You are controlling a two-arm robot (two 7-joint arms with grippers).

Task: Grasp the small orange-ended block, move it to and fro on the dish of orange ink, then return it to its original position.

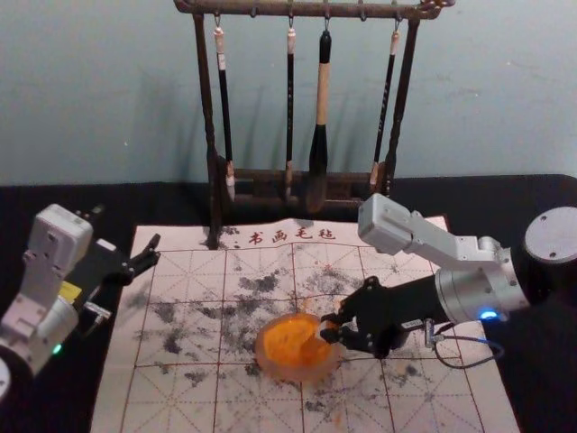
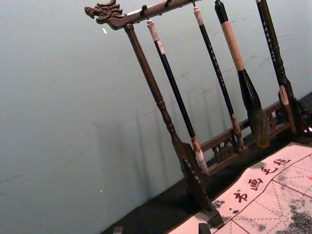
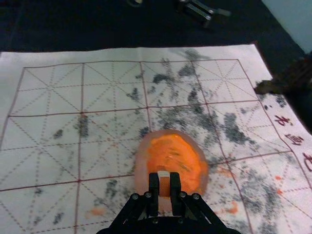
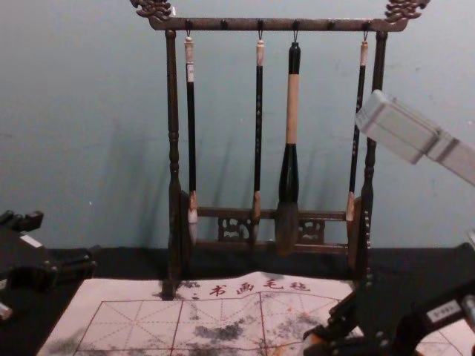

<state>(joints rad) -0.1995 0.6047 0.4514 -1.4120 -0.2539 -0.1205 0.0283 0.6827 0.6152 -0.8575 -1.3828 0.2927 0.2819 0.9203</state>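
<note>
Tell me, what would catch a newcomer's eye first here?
Probably the vivid orange ink in its round dish, low on the gridded mat, where the right end effector grips a small block. Next, the dark carved rack standing at the mat's far edge, with four hanging brushes, one much thicker. The left end effector waits open near the mat's left side.

Head view looks down; all 4 share the mat [image 1: 162, 401].
</note>
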